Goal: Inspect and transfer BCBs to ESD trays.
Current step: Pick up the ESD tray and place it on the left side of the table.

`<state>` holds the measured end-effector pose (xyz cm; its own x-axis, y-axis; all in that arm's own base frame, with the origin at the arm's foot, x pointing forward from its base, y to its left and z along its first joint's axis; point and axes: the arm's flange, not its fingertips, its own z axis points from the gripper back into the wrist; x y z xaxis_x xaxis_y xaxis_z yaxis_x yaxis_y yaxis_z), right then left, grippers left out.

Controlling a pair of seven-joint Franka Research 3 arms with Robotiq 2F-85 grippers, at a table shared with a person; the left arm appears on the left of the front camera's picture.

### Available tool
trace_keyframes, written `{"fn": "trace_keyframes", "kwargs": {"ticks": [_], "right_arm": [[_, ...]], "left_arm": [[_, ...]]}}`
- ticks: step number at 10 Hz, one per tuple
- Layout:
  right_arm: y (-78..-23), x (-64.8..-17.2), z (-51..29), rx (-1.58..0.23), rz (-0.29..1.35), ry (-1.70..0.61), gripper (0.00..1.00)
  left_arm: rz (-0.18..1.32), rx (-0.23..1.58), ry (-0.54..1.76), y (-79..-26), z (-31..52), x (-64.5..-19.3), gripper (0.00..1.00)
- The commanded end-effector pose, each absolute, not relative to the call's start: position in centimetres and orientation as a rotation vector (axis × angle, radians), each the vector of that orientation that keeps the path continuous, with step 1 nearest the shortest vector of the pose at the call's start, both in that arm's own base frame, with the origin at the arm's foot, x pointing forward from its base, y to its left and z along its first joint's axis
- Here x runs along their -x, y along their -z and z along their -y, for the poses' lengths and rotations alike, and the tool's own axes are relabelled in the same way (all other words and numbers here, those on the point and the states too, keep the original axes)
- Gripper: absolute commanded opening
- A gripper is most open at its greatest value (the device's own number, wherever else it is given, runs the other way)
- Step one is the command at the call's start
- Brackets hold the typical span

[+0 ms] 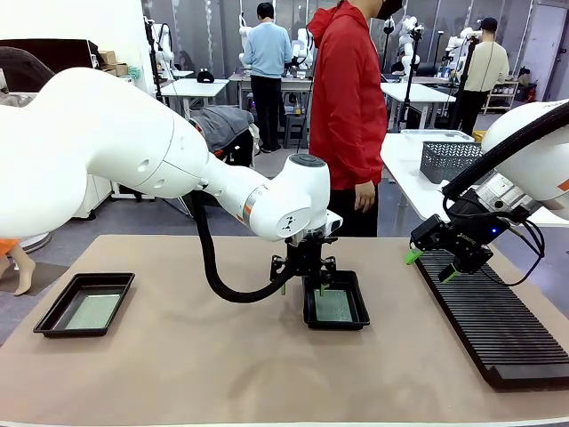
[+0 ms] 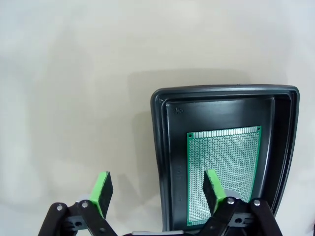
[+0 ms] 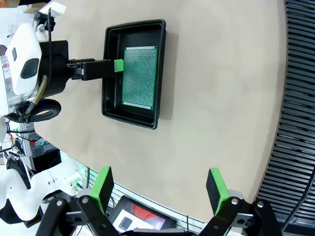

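Jaws wide; speckled green BCB [image 2: 224, 169] flat in ESD tray [image 2: 162, 147]

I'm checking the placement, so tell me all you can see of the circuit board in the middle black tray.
The thin rectangular green perforated circuit board lies flat on the floor of the shallow black plastic tray, nearer one long wall. Fine hole grid, a row of contacts along one short edge. The left claw stands open straddling the tray's wall, one pad over the board.

I see my left gripper [image 1: 304, 277] hanging over the near-left rim of the middle tray [image 1: 336, 306], a green board [image 1: 334, 305] lying flat inside. Another tray [image 1: 86, 303] with a board [image 1: 92, 310] sits far left. My right gripper [image 1: 430, 264] hovers, jaws apart, above the ribbed black rack [image 1: 498, 326].
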<state>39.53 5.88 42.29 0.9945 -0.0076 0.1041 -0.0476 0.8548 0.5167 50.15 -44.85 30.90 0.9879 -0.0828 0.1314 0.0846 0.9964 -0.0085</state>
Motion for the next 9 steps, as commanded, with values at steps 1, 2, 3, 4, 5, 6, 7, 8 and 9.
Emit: {"fn": "trace_keyframes", "kwargs": {"ticks": [1,2,3,4,5,6,7,8,9], "right_arm": [[-42.48,-39.70,-6.07,-0.542,0.096,-0.004,1.00],[-42.48,-39.70,-6.07,-0.542,0.096,-0.004,1.00],[-42.48,-39.70,-6.07,-0.542,0.096,-0.004,1.00],[-42.48,-39.70,-6.07,-0.542,0.096,-0.004,1.00],[-42.48,-39.70,-6.07,-0.542,0.096,-0.004,1.00],[-42.48,-39.70,-6.07,-0.542,0.096,-0.004,1.00],[-42.48,-39.70,-6.07,-0.542,0.096,-0.004,1.00],[-42.48,-39.70,-6.07,-0.542,0.096,-0.004,1.00],[-42.48,-39.70,-6.07,-0.542,0.096,-0.004,1.00]], "left_arm": [[0.133,0.023,0.081,-30.61,44.91,-50.24,0.92],[0.146,0.029,0.078,-30.62,45.16,-50.20,0.90],[0.151,0.022,0.075,-30.83,45.30,-50.08,0.86],[0.146,0.024,0.076,-30.86,45.27,-50.05,0.83],[0.145,0.031,0.080,-30.75,45.21,-50.07,0.76],[0.149,0.034,0.080,-30.77,45.18,-50.06,0.73],[0.144,0.031,0.079,-30.82,45.11,-50.16,0.66],[0.145,0.033,0.079,-30.77,45.02,-50.26,0.63],[0.145,0.033,0.080,-30.77,45.01,-50.33,0.56]]}}
